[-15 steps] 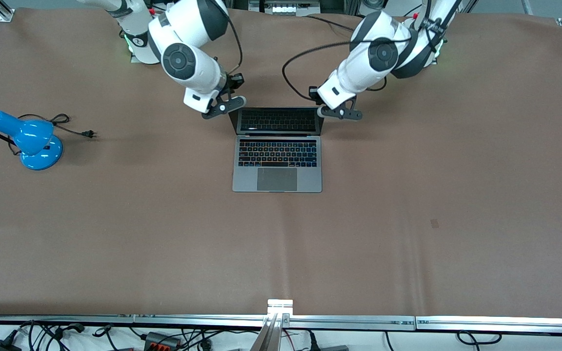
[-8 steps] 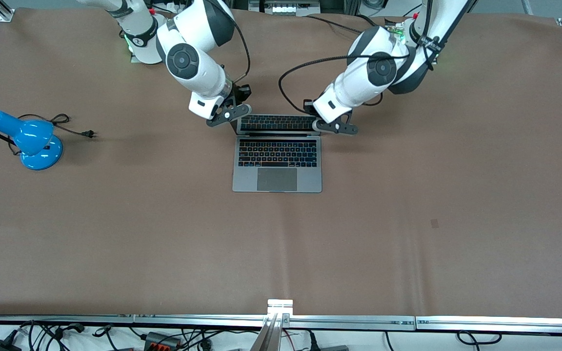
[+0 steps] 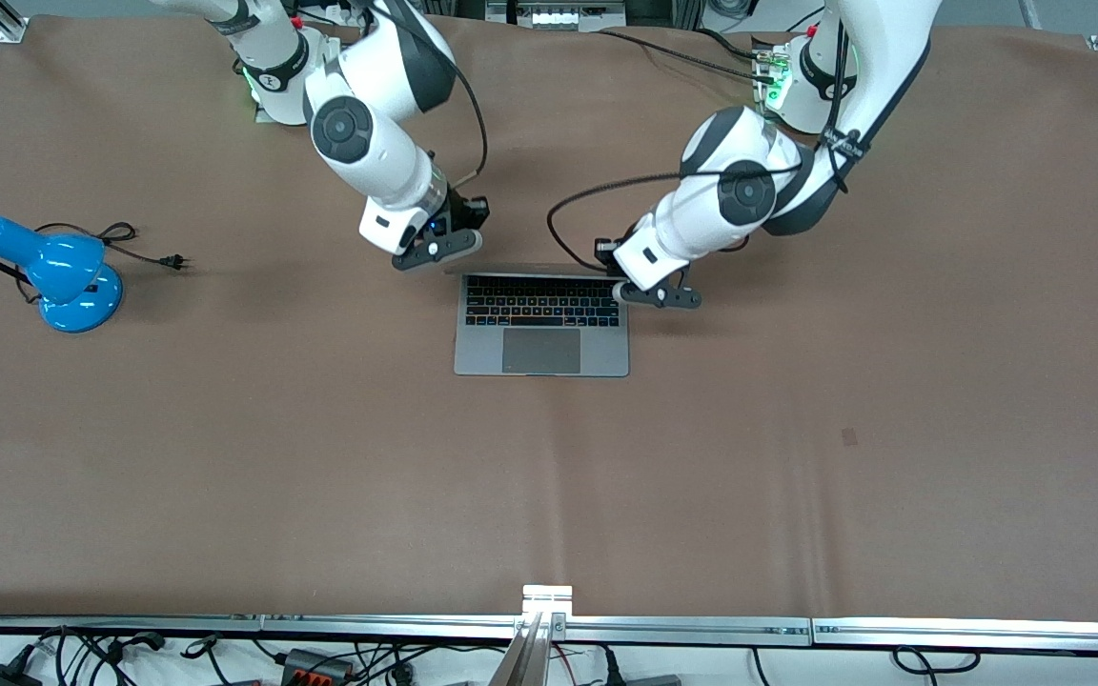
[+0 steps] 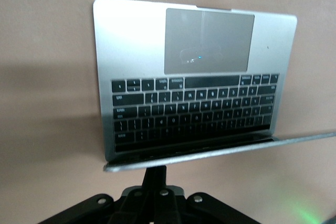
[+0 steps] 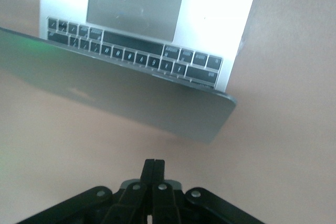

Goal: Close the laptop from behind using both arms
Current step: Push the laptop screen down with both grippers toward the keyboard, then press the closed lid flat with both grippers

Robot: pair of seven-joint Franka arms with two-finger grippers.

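A blue lamp [image 3: 49, 272] sits on the brown table [image 3: 797, 457] toward the right arm's end, its cord and plug [image 3: 173, 260] lying beside it, well apart from everything else. The right gripper [image 3: 437, 247] hangs over the table just off the laptop's [image 3: 541, 324] hinge corner on the right arm's side; in the right wrist view its fingers [image 5: 154, 179] are pressed together with nothing between them, and the grey lid [image 5: 131, 95] leans forward over the keys a little way ahead of them, apart from them. The laptop lies near the middle of the table, base flat, lid tipped so far forward that the front view shows only its thin top edge above the keyboard. The left gripper [image 3: 656, 292] is at the lid's corner on the left arm's side; its fingers [image 4: 156, 179] are closed, tips right at the lid's edge [image 4: 210, 154].
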